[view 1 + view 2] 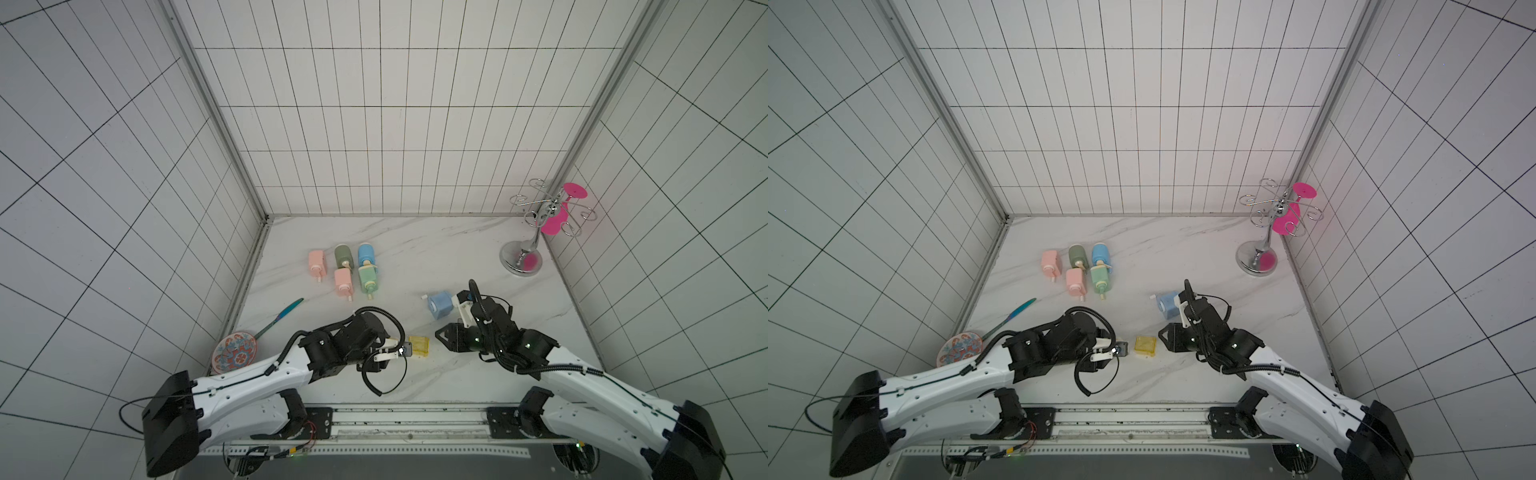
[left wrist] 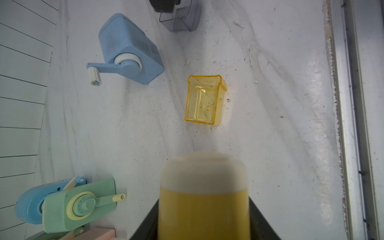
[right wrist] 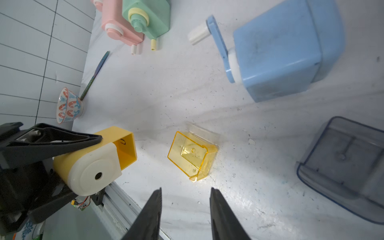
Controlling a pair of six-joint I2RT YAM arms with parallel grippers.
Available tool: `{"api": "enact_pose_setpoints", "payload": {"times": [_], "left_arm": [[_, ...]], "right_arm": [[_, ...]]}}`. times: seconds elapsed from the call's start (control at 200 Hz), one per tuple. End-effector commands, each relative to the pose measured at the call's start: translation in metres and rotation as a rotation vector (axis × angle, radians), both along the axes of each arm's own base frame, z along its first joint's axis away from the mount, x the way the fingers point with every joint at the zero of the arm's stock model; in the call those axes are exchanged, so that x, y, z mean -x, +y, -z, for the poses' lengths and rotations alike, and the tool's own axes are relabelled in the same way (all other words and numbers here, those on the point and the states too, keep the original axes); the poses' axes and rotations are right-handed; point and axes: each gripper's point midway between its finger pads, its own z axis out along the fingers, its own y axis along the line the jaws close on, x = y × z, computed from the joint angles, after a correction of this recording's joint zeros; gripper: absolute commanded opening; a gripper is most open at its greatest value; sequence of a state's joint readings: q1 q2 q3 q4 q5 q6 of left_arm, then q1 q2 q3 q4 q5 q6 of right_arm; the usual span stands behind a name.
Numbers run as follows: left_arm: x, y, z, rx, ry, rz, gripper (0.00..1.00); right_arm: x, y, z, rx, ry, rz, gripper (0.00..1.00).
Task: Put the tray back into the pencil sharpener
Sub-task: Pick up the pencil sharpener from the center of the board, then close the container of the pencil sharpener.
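We find the left jaws clenched on the pencil sharpener (image 3: 124,145), a yellow body with a white front, and its empty slot faces the tray (image 3: 192,155). That tray, clear yellow plastic, lies on the tabletop (image 3: 187,93) in the gap between the two pairs of jaws, touching neither. It sits just ahead of the left jaws in both top views (image 1: 419,345) (image 1: 1145,346), and just ahead of the right jaws in the right wrist view. From the left wrist view we look straight into its open side (image 2: 204,99), so the opening points upward. The right jaws are released: they stand apart with only bare tabletop between them, a little short of the tray. A blue sharpener (image 3: 286,47) lies on its side beyond the right jaws, its crank handle sticking out, and a grey tray (image 3: 342,166) rests near it (see-through, and apart from the yellow one). Well beyond the left jaws, toward the back wall, we count a cluster of five more sharpeners (image 1: 343,280) in pink, green and blue. Behind the left jaws, alongside the left arm (image 1: 257,374), sit a patterned bowl (image 1: 235,353) and a knife (image 1: 280,318). Far from the right jaws, in the back corner, a wire rack (image 1: 536,232) carries a pink glass (image 1: 555,224) hung upside down.
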State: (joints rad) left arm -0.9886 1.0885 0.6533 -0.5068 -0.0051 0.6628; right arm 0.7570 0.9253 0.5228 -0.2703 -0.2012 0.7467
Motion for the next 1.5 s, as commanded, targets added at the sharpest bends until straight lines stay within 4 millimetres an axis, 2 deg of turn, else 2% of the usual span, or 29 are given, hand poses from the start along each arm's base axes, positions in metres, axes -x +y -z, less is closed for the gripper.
{"api": "enact_pose_setpoints", "payload": {"times": [0.0, 0.295, 0.53, 0.73, 1.024, 1.499], "left_arm": [[-0.016, -0.01, -0.011, 0.025, -0.013, -0.082, 0.0], [-0.028, -0.028, 0.001, 0.049, -0.002, -0.046, 0.0], [-0.036, -0.027, 0.014, 0.043, 0.05, -0.024, 0.0], [-0.034, -0.03, 0.03, 0.06, 0.085, 0.036, 0.0], [-0.027, -0.031, 0.033, 0.108, 0.106, 0.114, 0.0], [-0.034, -0.04, 0.041, 0.072, 0.095, 0.179, 0.0]], "right_arm": [[-0.007, 0.003, 0.014, -0.048, 0.046, 0.1, 0.4], [-0.005, 0.024, 0.042, -0.059, 0.109, 0.06, 0.39], [-0.004, 0.031, 0.057, -0.067, 0.137, 0.05, 0.38], [-0.003, 0.033, 0.061, -0.067, 0.145, 0.038, 0.37], [0.0, 0.033, 0.069, -0.053, 0.163, 0.026, 0.36], [0.0, 0.038, 0.074, -0.064, 0.175, 0.008, 0.35]]}}
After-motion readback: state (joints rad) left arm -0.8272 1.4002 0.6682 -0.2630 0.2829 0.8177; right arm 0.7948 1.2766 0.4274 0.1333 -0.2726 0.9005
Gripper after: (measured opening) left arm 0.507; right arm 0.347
